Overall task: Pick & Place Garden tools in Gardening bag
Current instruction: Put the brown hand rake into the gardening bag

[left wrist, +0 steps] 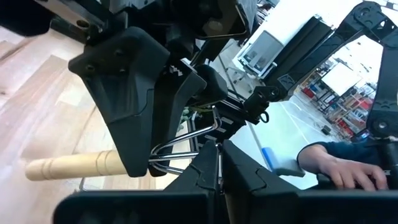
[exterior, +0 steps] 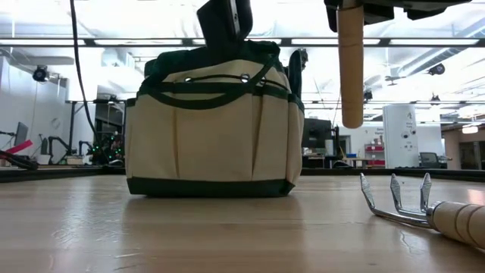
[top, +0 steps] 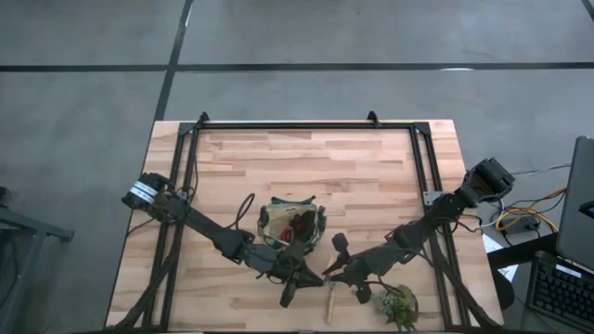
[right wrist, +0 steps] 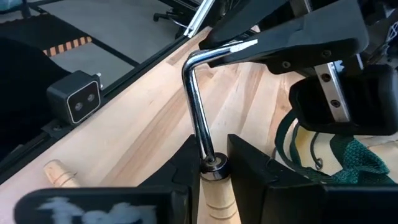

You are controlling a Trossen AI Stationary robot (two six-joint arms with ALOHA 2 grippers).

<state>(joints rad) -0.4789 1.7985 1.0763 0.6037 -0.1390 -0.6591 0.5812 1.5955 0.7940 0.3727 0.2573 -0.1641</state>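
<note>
The gardening bag (exterior: 212,121), soft tan cloth with a green rim, stands near the middle of the table (top: 371,167), a little toward its front edge. Just in front of it the left pincer (top: 299,278) is clenched on the bent metal tines of the raised rake (exterior: 350,68), whose wooden handle hangs straight down clear of the table. The right pincer (right wrist: 214,165) is still open around the same tool at the steel neck, right where it enters the handle. I'd judge it light and rigid; the chrome looks slippery, so the ferrule or the wood is the safer hold. A second rake (exterior: 394,201) lies flat nearer the front edge.
</note>
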